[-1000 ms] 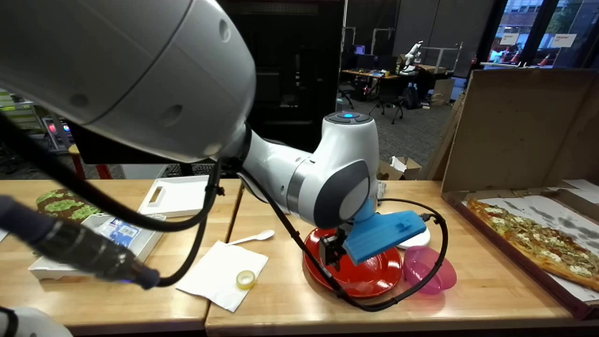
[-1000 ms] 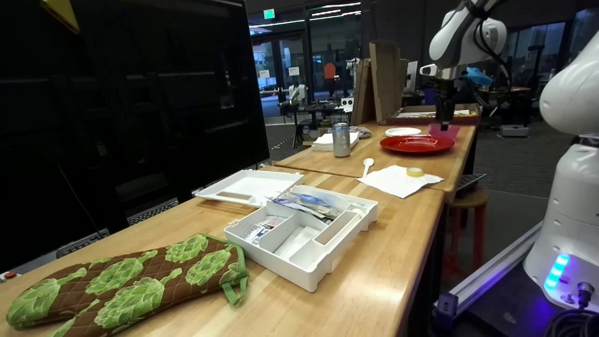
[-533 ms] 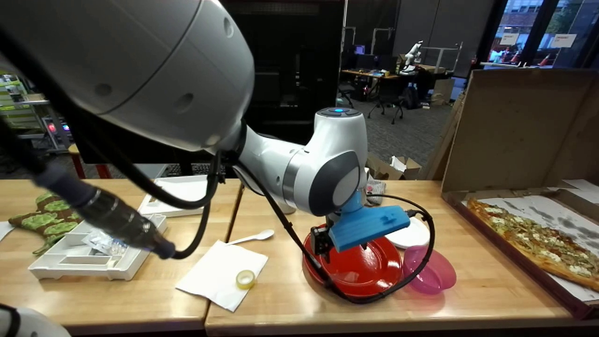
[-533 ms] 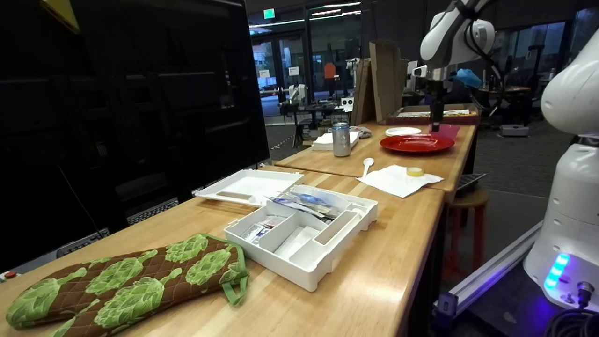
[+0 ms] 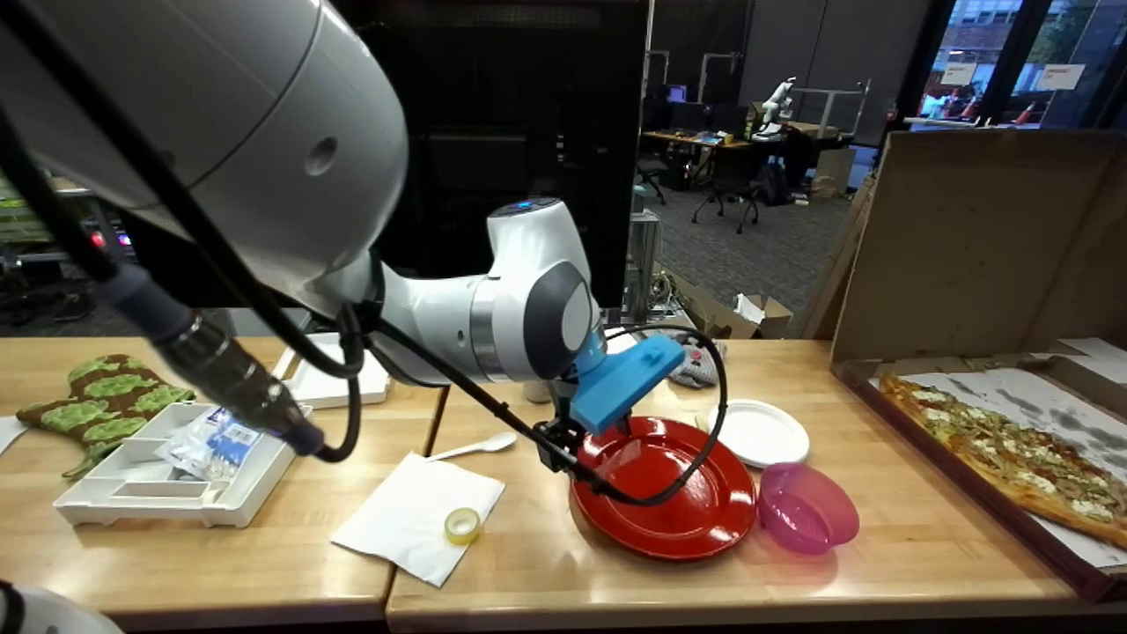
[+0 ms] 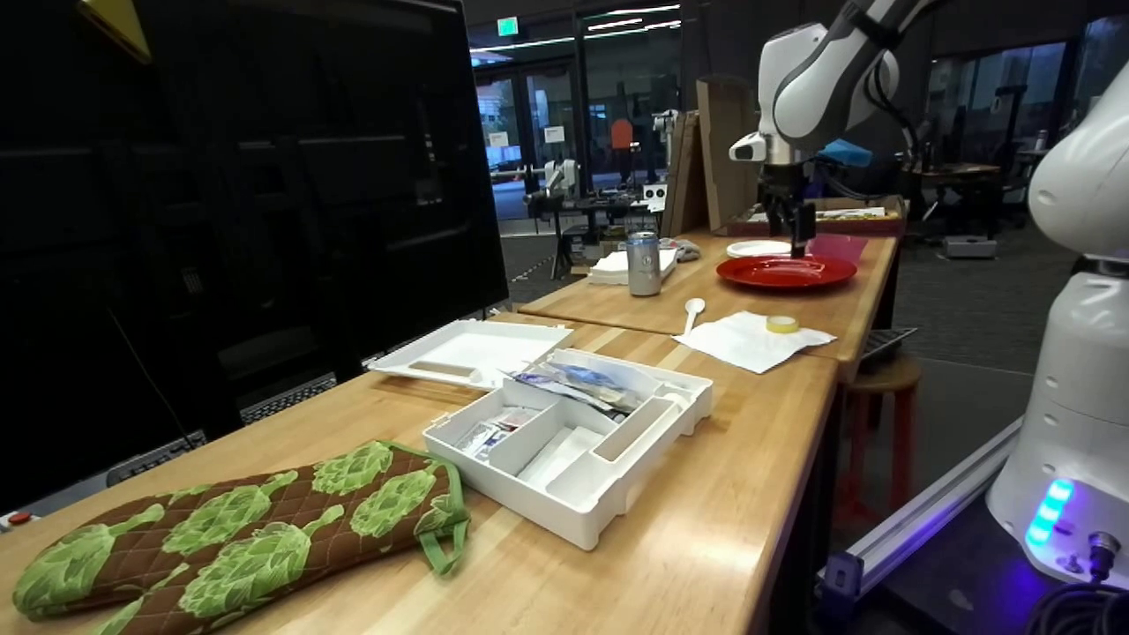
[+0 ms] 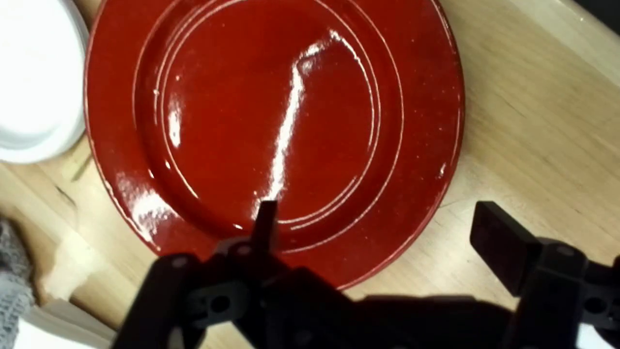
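Note:
My gripper (image 7: 376, 206) stands open, with nothing held between its spread fingers. It hovers over the rim of a glossy red plate (image 7: 261, 106); in the wrist view one finger lies over the plate and its opposite over bare wood. In an exterior view the gripper (image 5: 592, 440) is at the near-left side of the red plate (image 5: 669, 506). Above the same plate (image 6: 785, 272), the gripper (image 6: 788, 238) shows dark and pointing down. A white plate (image 5: 762, 431) and a translucent pink bowl (image 5: 806, 511) sit close by. Part of the gripper is hidden behind its cable.
A napkin (image 5: 418, 519) bears a yellow tape roll (image 5: 462, 526), with a white spoon (image 5: 475, 446) beside it. Also on the tables are a can (image 6: 644, 265), an open white case (image 6: 573, 441), an oven mitt (image 6: 247, 538) and a pizza box (image 5: 986, 158).
The arm has swung left in an exterior view, carrying the gripper from over the plate's middle to its left rim. The jaws stay apart. The objects on the table have not moved.

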You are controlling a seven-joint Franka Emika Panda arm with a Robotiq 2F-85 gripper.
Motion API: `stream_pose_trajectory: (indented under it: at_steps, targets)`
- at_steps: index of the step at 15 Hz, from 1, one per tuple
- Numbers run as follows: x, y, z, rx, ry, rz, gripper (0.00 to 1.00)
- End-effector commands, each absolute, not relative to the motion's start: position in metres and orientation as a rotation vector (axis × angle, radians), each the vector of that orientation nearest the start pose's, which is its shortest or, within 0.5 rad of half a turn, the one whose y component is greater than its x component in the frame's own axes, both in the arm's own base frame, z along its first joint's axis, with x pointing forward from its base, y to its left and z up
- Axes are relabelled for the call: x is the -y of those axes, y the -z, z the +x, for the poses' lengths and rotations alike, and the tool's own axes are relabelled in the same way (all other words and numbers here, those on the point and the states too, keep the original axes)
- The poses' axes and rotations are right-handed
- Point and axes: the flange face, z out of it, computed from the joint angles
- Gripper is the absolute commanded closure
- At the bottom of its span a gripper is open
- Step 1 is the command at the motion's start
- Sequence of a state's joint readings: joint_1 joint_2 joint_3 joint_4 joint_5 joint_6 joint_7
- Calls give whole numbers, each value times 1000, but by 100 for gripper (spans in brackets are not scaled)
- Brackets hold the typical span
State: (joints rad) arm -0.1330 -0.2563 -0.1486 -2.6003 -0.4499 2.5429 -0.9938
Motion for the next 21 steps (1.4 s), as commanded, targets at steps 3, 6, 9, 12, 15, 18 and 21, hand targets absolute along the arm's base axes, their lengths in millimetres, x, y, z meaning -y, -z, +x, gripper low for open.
stream_pose_trajectory:
  at_steps: [3, 6, 9, 12, 15, 18, 21]
  targets:
    - [57, -345, 392, 2213, -25, -2784, 0]
    - [38, -338, 371, 2360, -8, -2665, 0]
    - [28, -345, 381, 2341, 14, -2640, 0]
    - [29, -340, 385, 2327, 3, -2654, 0]
    - [29, -340, 385, 2327, 4, -2654, 0]
    - [29, -340, 385, 2326, 4, -2654, 0]
    - [20, -330, 392, 2499, 88, -2435, 0]
